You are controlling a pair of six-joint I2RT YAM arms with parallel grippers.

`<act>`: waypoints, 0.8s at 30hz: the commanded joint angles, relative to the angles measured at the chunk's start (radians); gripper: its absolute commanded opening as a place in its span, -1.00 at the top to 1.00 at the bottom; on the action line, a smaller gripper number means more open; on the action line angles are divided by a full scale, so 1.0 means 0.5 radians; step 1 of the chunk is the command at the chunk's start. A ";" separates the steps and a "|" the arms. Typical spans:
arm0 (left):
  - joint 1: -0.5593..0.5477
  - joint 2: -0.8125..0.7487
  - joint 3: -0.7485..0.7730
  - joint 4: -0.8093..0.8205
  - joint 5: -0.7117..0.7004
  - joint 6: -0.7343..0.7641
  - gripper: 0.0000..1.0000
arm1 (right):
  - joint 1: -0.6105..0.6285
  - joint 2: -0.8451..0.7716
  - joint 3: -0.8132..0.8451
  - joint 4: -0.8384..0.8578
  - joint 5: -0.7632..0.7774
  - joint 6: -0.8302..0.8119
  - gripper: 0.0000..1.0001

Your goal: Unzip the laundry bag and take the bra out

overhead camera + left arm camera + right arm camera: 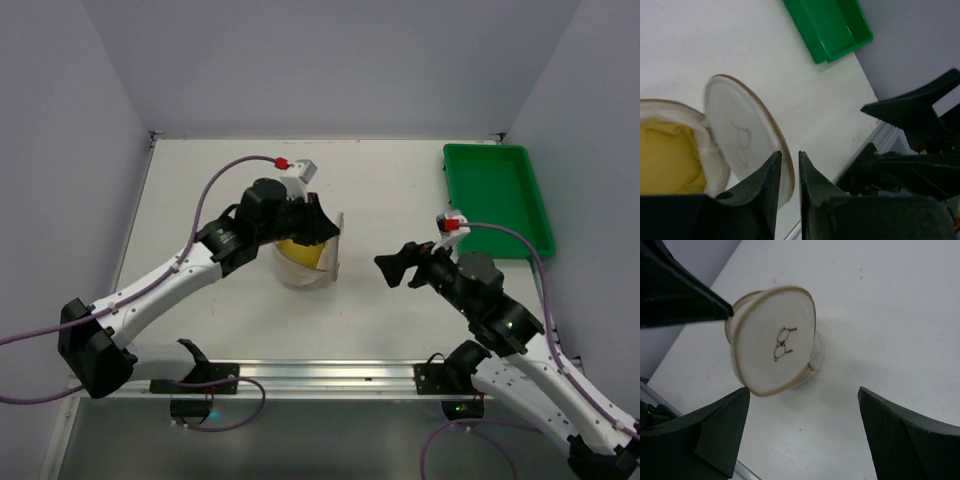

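Laundry bag [737,130] sits unzipped on the bench [810,95], round flap standing up, yellow bra [667,155] stuffed inside, left hand [789,156] barely a sliver apart right at the flap's rim, green tray [832,25] way back.

Cream-white laundry bag [775,345] with tan rim, mustard-yellow bra [670,155], green tray [495,195], white table [400,320]

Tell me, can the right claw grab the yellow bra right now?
Probably not yet. The right claw is open, but the raised lid of the laundry bag stands between it and the bra. It would likely have to come over the top.
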 commanded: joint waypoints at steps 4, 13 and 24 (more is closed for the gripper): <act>-0.473 0.111 0.033 0.103 -0.198 -0.022 0.22 | 0.008 -0.417 -0.048 0.024 0.277 -0.068 -0.88; -0.419 -0.051 0.122 -0.203 -0.698 -0.007 -0.86 | 0.008 -0.216 0.078 0.073 0.075 -0.105 -0.93; 0.211 -0.150 -0.175 -0.415 -0.717 0.137 -0.62 | 0.072 0.944 0.510 0.214 -0.352 0.020 -0.75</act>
